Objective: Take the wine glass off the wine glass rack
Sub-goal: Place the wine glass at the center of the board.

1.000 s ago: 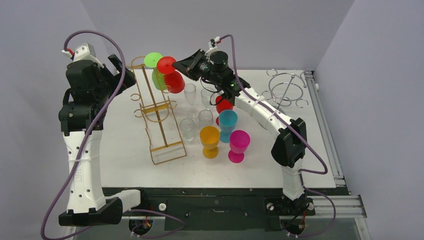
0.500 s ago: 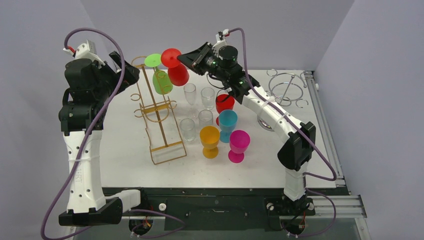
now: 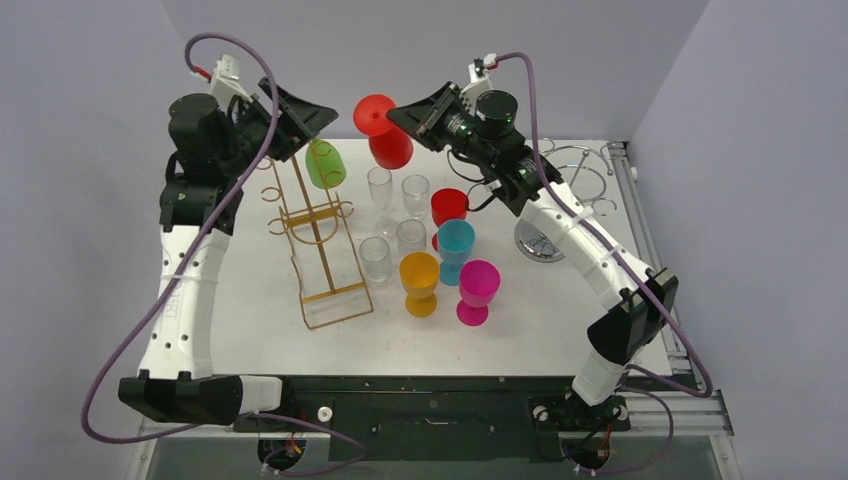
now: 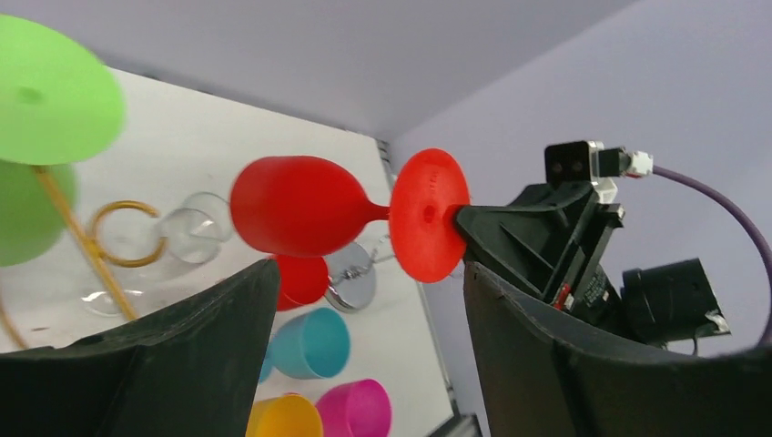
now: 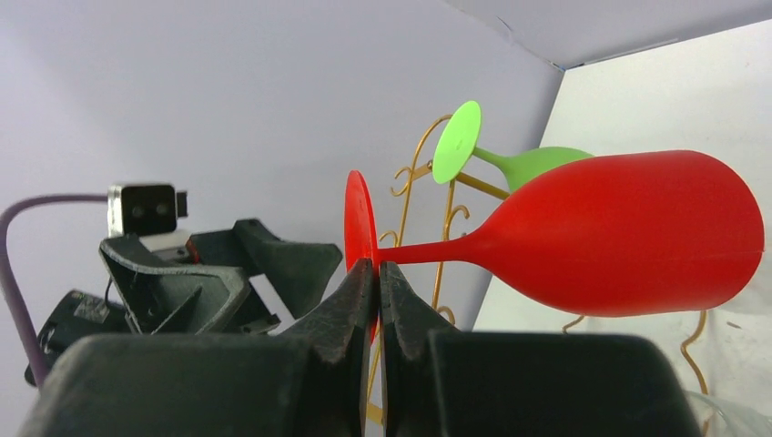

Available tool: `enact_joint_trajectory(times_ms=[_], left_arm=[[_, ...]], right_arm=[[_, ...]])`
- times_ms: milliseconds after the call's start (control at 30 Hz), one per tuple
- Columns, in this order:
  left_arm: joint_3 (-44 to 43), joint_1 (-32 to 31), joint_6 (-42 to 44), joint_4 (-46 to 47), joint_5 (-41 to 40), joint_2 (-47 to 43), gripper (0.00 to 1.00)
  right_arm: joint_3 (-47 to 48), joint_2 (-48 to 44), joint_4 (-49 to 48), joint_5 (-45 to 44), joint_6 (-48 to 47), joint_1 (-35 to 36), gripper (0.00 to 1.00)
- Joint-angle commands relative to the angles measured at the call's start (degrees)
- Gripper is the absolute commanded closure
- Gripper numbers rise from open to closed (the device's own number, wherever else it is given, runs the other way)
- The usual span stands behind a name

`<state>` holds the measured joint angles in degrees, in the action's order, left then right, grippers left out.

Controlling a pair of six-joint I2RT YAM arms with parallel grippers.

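Two right fingers (image 5: pixel 350 319), one red glass (image 5: pixel 619 232)

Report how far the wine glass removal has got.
Done: the red wine glass is clear of the gold rack. In hand: the right gripper pinches its foot, holding it in the air, upside down. To do: setting it down; a green glass hangs on the rack.

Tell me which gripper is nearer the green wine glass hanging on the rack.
Left. The left gripper sits open right beside the green wine glass at the top of the rack; the right gripper is farther right, clamping the red wine glass.
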<state>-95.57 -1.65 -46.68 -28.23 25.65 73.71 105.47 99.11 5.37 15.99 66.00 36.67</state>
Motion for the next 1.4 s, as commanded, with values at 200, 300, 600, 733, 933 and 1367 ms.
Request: enact_joint_trajectory(times_ms=[200,300,600,733,933,1367], left_arm=[[-0.06,-9.42,-11.91,19.46,9.57,5.73,0.42],[0.15,-10.58,-13.64,21.02,10.15,7.1,0.46],[1.4,-12.25,-16.9,24.97,12.42,8.15,0.53],[2.26,-12.49,-19.29,28.1,14.63,8.42,0.54],[3.84,-12.78,-22.59,32.37,17.06,8.55,0.61],[4.62,-14.7,-26.4,35.87,20.16,9.69,0.82]], right_arm=[[-6.33,-10.07,0.45,-0.52,-4.5,-0.96,1.0],[-7.69,-11.91,0.38,-0.5,-4.64,-1.29,1.0],[-8.59,-14.43,0.8,-0.05,-4.86,-2.43,1.0],[-8.64,-15.03,0.83,0.76,-4.91,-2.83,1.0],[-8.01,-15.37,0.37,3.5,-5.0,-3.47,1.0],[-7.6,-17.06,1.36,6.75,-6.54,-4.31,1.0]])
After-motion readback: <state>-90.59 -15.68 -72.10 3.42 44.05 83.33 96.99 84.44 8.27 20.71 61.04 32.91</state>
